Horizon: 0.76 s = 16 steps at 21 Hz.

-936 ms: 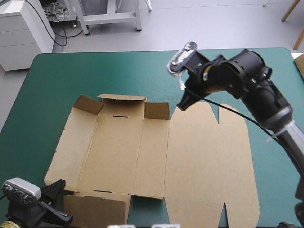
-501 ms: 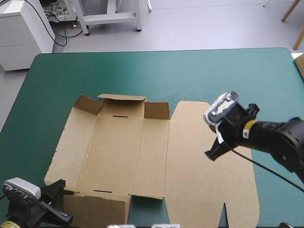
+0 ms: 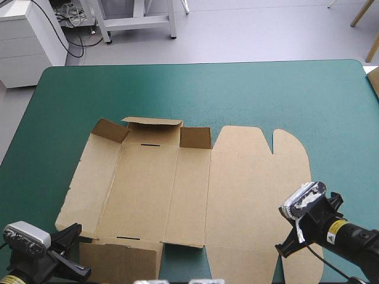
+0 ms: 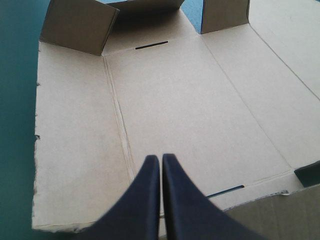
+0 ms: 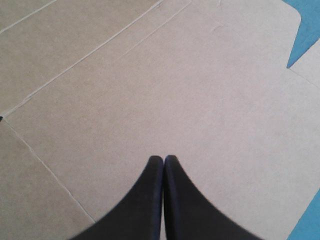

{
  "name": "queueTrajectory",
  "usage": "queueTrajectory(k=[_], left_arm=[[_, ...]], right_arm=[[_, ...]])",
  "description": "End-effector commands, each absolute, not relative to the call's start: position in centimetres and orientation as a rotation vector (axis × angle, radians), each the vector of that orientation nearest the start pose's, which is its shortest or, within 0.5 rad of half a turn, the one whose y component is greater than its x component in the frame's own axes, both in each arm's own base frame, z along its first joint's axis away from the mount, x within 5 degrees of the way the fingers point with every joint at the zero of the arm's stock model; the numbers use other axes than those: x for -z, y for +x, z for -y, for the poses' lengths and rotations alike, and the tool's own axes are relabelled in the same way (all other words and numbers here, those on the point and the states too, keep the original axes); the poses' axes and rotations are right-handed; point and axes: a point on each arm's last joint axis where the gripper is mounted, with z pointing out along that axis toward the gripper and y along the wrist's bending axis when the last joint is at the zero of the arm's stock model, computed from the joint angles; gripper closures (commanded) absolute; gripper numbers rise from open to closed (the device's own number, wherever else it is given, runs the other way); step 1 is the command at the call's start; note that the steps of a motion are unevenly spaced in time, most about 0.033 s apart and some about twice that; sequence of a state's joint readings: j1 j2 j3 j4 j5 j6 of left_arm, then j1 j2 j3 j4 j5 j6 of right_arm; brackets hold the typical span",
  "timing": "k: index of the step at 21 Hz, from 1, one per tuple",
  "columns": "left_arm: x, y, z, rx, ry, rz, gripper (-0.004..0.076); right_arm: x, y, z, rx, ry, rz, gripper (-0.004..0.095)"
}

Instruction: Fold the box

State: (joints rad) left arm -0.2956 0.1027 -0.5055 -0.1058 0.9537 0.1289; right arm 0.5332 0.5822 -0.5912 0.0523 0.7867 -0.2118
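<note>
**One closed hand waits and another moves in at the near edge of a half-raised box**

The brown box [image 3: 195, 189] lies spread on the teal-green tabletop [image 3: 177, 89], its long axis running left to right. The left hand [image 4: 161, 159], closed to a point and holding nothing, sits at the near left corner, facing the far flaps [image 4: 80, 25] that stand up. The right hand [image 5: 164, 159], likewise closed and empty, is moving in over the flat lid panel [image 5: 200, 90] at the near right. The left hand looks better placed for the walls.
</note>
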Motion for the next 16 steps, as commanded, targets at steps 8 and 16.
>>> queueTrajectory(k=[8, 16], left_arm=[[-29.9, 1.4, 1.6, 0.259, 0.455, -1.911, 0.0686], [-30.0, 1.2, 2.0, 0.299, 0.51, -1.892, 0.0353]], right_arm=[[-29.0, 6.3, -4.0, -0.284, -0.684, -1.963, 0.0929], [-28.2, 6.5, -4.2, -0.294, -0.671, -1.96, 0.0929]])
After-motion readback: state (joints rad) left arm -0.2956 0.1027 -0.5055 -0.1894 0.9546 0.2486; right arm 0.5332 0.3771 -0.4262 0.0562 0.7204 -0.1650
